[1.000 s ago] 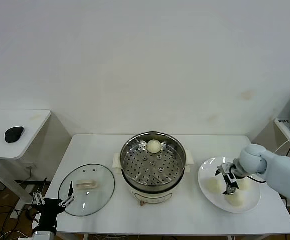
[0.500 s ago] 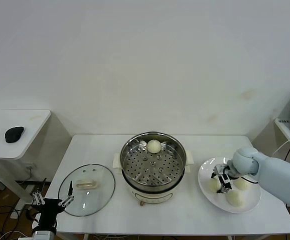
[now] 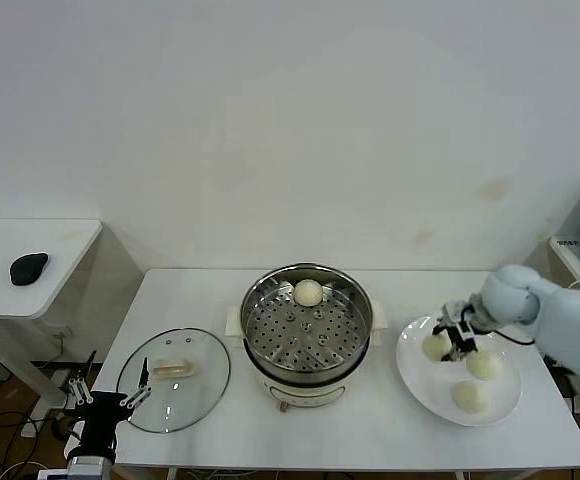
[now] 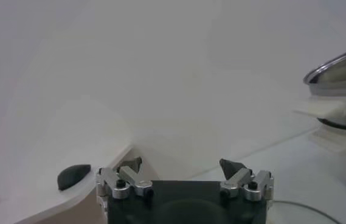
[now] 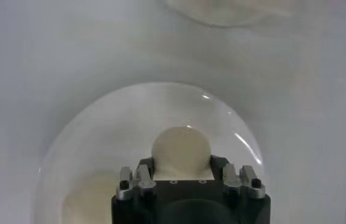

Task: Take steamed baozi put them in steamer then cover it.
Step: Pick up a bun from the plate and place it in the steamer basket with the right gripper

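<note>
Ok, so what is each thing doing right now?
Steamer: uncovered, one baozi inside.
Cover: off, flat on the table beside the steamer.
Plate: holds two buns.
Gripped baozi: between the right gripper's jaws, over the plate.
Right gripper: shut on that bun.
Left gripper: open, empty, near the cover.

A: Right gripper (image 5: 182,182), wrist view: fingertips hidden behind own housing and the baozi (image 5: 180,150) between them; contact itself not visible.

B: Left gripper (image 4: 180,165), wrist view: body cut off by picture edge. Steamer (image 4: 342,68) cropped at frame edge.

A: Plate (image 5: 100,131): rim running out of frame, remaining buns largely cut off.

B: Cover (image 4: 300,210): only a sliver of rim visible.
</note>
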